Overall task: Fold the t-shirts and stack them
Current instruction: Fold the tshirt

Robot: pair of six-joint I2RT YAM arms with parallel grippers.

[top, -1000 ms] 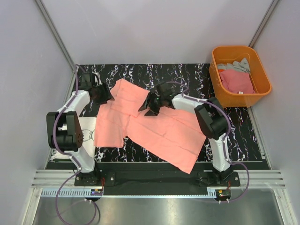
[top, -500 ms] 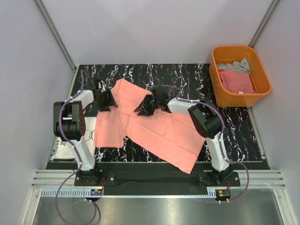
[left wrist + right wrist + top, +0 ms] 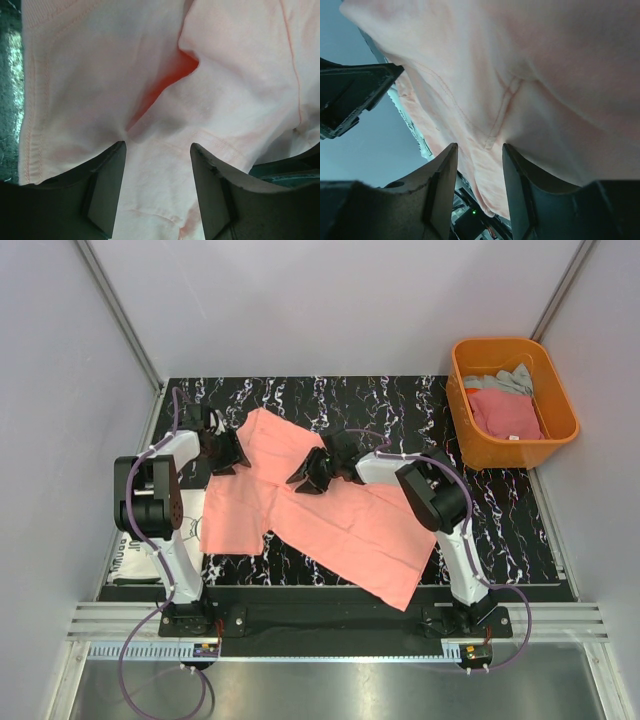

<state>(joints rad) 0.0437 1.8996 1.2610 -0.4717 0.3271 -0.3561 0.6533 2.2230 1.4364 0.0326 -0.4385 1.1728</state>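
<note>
- Salmon-pink t-shirt [image 3: 300, 510]: soft matt cloth, creased, with stitched hems and seams.
- White t-shirt [image 3: 185, 525]: matt cloth with black print.
- Deeper pink t-shirt [image 3: 505, 412] and grey t-shirt [image 3: 505, 380]: matt cloth, rumpled.
- Tub [image 3: 500, 342]: rigid orange plastic, smooth, with a faint sheen.
- Table [image 3: 400, 400]: smooth black top with white marble-like veining and a low sheen.
- Left claw [image 3: 157, 147] and right claw [image 3: 479, 147]: matt black plastic fingers.
- Left arm [image 3: 165, 455] and right arm [image 3: 470, 550]: smooth white shells with matt black joints.
- Front rail [image 3: 340, 620]: ribbed bare metal, satin finish.

An orange tub [image 3: 515, 453] sits beside the black marbled mat [image 3: 400, 405]
</note>
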